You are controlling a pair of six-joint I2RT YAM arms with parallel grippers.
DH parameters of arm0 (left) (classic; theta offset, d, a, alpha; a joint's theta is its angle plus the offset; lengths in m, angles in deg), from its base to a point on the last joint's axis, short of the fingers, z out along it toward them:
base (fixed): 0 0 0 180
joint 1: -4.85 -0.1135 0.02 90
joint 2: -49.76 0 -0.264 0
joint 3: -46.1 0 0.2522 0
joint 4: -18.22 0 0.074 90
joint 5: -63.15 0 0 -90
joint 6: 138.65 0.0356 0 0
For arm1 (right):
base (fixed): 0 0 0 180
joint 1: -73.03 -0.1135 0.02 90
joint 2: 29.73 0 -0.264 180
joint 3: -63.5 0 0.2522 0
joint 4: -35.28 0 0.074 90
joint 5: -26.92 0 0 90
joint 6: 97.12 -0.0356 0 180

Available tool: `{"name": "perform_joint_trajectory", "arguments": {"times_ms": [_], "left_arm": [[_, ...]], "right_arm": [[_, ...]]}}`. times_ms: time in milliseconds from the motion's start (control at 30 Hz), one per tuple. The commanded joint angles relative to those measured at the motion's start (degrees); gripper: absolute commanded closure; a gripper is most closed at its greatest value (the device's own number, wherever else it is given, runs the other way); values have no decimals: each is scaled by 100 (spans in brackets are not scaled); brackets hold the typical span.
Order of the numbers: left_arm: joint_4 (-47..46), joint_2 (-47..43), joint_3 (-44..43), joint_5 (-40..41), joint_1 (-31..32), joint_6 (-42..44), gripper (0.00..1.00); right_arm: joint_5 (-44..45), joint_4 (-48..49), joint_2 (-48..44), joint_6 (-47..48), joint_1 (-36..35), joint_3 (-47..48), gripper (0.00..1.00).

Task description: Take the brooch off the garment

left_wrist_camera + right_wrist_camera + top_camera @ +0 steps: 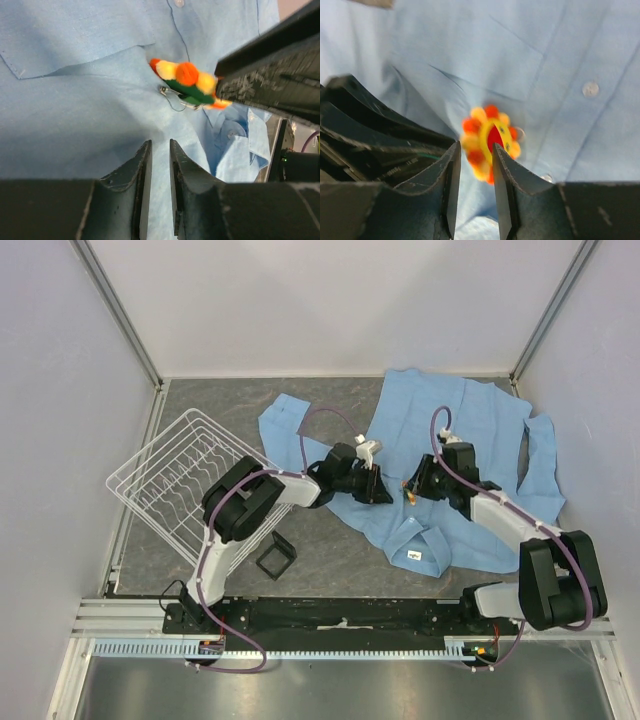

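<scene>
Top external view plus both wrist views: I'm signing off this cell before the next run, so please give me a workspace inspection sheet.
Surface: grey mottled table.
Job's things: light blue shirt spread centre to right; brooch on it between both grippers, tilted, pin showing.
Clutter: white wire rack at left; black square frame nearby.
Grippers: left gripper narrowly open, empty, short of the brooch; right gripper at the brooch's edge, grip unclear.
Cables: purple cable loops above each gripper.
Surroundings: pale walls, metal frame posts.
</scene>
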Motion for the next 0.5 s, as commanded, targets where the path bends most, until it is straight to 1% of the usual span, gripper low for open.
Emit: {"name": "perform_joint_trajectory", "arguments": {"times_ms": [0,33,67,100,133,167,200,233,267,333,367,400,433,467], "left_arm": [[-231,-738,173,262,-28,424,71],[-213,-800,225,279,-28,469,68],[-161,-879,260,297,-28,574,65],[-151,-1028,296,306,-28,627,60],[-142,-1116,331,297,-28,688,57],[-99,-1195,340,289,-28,828,54],[-64,-1266,340,288,-2,908,50],[6,-1371,305,341,16,996,48],[207,-1424,270,437,42,1231,46],[349,-1591,269,902,226,1618,44],[358,-1653,313,1069,418,2177,44],[341,-1723,366,1419,542,2531,44],[263,-1837,514,1605,665,2891,44],[114,-1873,611,1729,788,3661,45]], "right_arm": [[57,-208,205,138,-114,771,58],[144,-306,197,147,-114,919,54],[215,-463,162,138,-114,947,47],[329,-535,14,130,-114,947,42],[452,-622,-101,103,-114,913,35],[766,-789,-223,77,-114,869,31],[934,-886,-460,59,-123,825,30],[1154,-1017,-566,-54,-123,772,30],[1652,-1323,-663,-133,-123,745,30],[2007,-1624,-927,-370,-123,649,30],[2148,-1843,-1102,-415,-123,605,31],[2219,-1906,-1191,-459,-114,544,31],[2306,-2002,-1296,-485,-114,439,31],[2403,-2177,-1523,-573,-114,394,32]]}}
